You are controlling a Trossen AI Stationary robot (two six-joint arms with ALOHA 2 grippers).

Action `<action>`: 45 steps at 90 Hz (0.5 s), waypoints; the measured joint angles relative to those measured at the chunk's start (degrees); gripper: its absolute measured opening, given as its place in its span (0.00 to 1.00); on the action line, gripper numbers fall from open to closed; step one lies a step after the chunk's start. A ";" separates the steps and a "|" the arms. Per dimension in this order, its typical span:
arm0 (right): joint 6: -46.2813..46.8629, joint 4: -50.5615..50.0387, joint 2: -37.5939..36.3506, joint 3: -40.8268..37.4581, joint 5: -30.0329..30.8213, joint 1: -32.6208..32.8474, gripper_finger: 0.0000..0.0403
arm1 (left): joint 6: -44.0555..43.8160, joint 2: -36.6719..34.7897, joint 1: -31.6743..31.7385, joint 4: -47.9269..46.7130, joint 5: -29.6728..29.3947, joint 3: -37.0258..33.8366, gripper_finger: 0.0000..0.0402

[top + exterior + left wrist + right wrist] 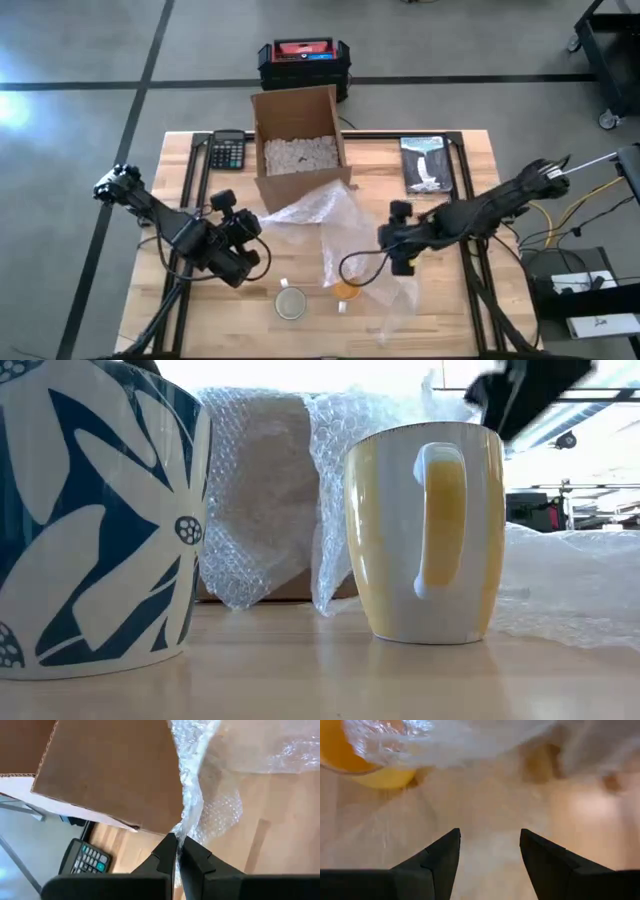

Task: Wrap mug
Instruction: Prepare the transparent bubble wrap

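Yellow mug (346, 290) stands upright, near-left of the open right gripper (402, 262); left gripper (250, 232), farther left, pinches the bubble wrap (318, 212).

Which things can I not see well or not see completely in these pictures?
- Blue-and-white mug, low view: cut off by the picture's left and top edges; handle not visible.
- Yellow mug, high view: partly covered by bubble wrap.
- Calculator, left wrist view: partly hidden behind the left pincer.
- Cardboard box, low view: veiled by bubble wrap.
- Right pincer: open above the wrap.
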 joint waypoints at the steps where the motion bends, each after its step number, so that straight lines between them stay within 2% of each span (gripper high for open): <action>1: 0.04 1.02 0.28 -0.77 0.00 -0.01 0.45 | 0.00 0.00 0.00 0.00 0.06 0.00 0.00; 8: 0.69 5.55 2.45 -4.86 0.00 0.00 0.43 | 0.02 0.02 0.02 0.00 0.82 0.00 0.00; 17: 3.12 2.64 4.73 -7.78 -1.22 -0.04 0.41 | 0.03 0.02 0.02 -0.05 1.74 -0.02 0.00; 35: 9.11 -18.94 5.19 -7.60 -11.57 0.70 0.36 | 0.08 0.02 0.02 -0.07 4.08 -0.04 0.00; 45: 12.77 -28.09 2.27 -3.73 -13.35 1.43 0.33 | 0.39 0.02 0.02 -0.09 4.10 -0.04 0.00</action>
